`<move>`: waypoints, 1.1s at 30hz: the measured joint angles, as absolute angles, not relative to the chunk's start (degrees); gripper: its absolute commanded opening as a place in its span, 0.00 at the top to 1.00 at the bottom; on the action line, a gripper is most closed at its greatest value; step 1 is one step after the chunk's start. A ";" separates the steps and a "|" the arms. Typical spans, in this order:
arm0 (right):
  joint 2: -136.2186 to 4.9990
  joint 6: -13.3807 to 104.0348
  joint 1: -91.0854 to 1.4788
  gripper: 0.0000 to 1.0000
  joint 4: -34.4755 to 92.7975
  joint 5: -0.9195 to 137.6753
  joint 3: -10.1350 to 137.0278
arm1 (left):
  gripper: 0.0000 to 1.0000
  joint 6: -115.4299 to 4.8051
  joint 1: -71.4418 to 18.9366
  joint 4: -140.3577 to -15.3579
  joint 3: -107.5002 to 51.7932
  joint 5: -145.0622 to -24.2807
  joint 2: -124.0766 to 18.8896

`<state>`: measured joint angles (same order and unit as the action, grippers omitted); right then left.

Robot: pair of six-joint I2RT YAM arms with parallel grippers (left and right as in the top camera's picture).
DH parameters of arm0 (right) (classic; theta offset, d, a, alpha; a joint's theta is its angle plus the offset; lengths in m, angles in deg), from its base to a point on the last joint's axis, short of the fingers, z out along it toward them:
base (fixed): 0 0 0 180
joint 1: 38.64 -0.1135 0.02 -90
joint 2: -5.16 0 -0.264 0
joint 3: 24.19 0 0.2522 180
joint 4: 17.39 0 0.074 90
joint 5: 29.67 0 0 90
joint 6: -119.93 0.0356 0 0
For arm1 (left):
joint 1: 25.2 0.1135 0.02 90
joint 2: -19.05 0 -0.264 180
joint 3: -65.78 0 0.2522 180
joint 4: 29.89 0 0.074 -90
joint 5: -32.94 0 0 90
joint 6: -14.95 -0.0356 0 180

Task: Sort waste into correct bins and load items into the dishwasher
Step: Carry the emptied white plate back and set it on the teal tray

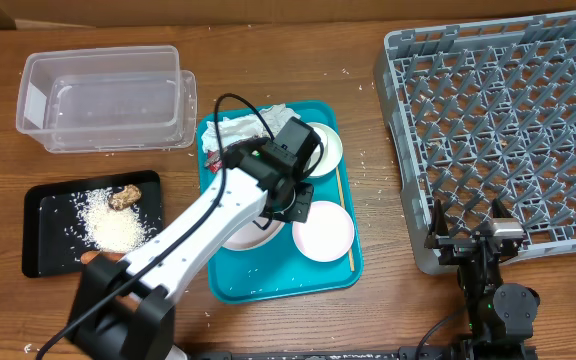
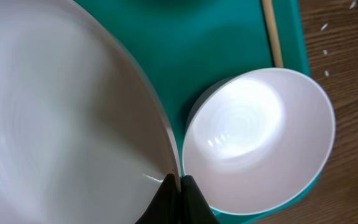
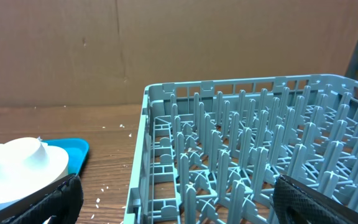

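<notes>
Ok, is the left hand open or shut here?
Shut: in the left wrist view, the left hand pinches the rim of the large white plate.

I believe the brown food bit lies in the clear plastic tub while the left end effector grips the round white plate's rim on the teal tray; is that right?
No: the overhead view shows the brown lumpy food bit in the shallow black tray, not the clear plastic tub. The left end effector does grip the rim of the round white plate on the teal tray.

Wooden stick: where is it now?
Overhead view: the wooden stick lies inside the teal tray along its right edge, just right of the pale pink plate.
</notes>
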<state>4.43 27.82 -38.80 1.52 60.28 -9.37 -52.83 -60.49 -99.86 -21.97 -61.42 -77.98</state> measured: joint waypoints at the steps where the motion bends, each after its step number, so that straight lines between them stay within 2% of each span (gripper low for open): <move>1: 4.43 27.80 -38.78 0.00 1.54 60.28 -9.37 | 0.96 -52.72 -60.49 -99.81 -21.97 -61.94 -78.92; 5: 4.43 27.82 -38.78 0.00 1.52 60.30 -9.37 | 0.95 -52.70 -60.49 -99.77 -21.97 -64.30 -81.63; 7: 4.43 27.80 -38.78 0.00 1.52 60.30 -9.37 | 0.86 -52.74 -60.49 -99.79 -21.97 -65.20 -82.26; 9: 4.43 27.80 -38.80 0.00 1.50 60.28 -9.37 | 0.66 -52.90 -60.49 -99.79 -21.97 -66.16 -82.44; 11: 4.43 27.80 -38.80 0.00 1.50 60.30 -9.37 | 0.38 -52.70 -60.49 -99.77 -22.00 -66.97 -82.44; 12: 4.43 27.82 -38.80 0.00 1.52 60.28 -9.37 | 0.34 -52.68 -60.49 -99.77 -22.00 -67.25 -82.44; 23: 4.43 27.80 -38.80 0.00 1.52 60.28 -9.37 | 0.35 -54.27 -59.33 -106.04 -31.57 -66.92 -82.46; 27: 4.43 27.82 -38.80 0.00 1.52 60.28 -9.37 | 0.36 -54.60 -58.35 -105.30 -37.19 -61.35 -82.46; 33: 4.43 27.82 -38.78 0.00 1.52 60.28 -9.37 | 0.32 -58.78 -54.72 -96.62 -39.22 -51.10 -82.50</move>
